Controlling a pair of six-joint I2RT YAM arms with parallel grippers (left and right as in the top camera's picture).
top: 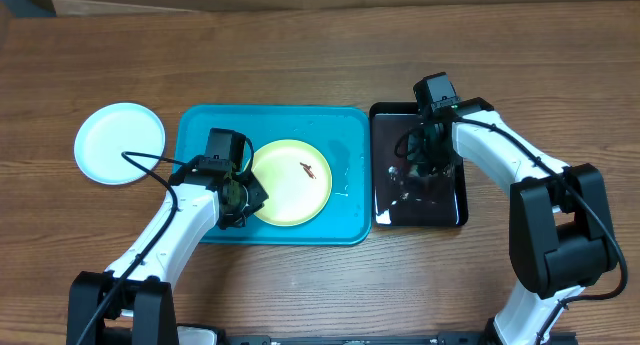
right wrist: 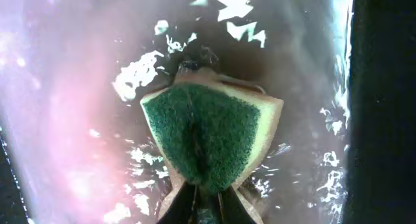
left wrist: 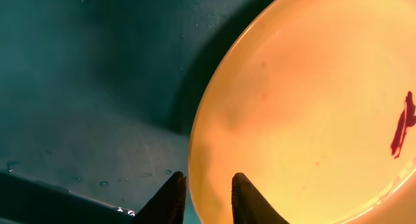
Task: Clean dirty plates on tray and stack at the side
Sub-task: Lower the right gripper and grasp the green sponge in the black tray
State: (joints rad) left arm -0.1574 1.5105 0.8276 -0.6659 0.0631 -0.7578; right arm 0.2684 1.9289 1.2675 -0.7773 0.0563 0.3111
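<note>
Wooden tabletop holds the teal rectangular plastic tray [top: 283, 125] at centre, where the left gripper [left wrist: 205, 195], jaws parted, straddles the smeared pale yellow round plate [top: 290, 182], while the right gripper [right wrist: 207, 208] pinches a green-faced sponge [right wrist: 211, 136] over the wet black tray [top: 455, 213] toward the right edge, so scrubbing likely comes next

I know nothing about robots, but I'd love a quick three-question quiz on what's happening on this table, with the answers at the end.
1. True or false: the pale yellow round plastic plate lies in the large teal rectangular plastic tray.
2. What do the right gripper jaws hold? A) green-and-yellow sponge B) fork C) cup
3. Fill in: the white round plate sits ____ the teal tray.

Key: 1 true; 2 A; 3 outside, on the robot's left.
</note>
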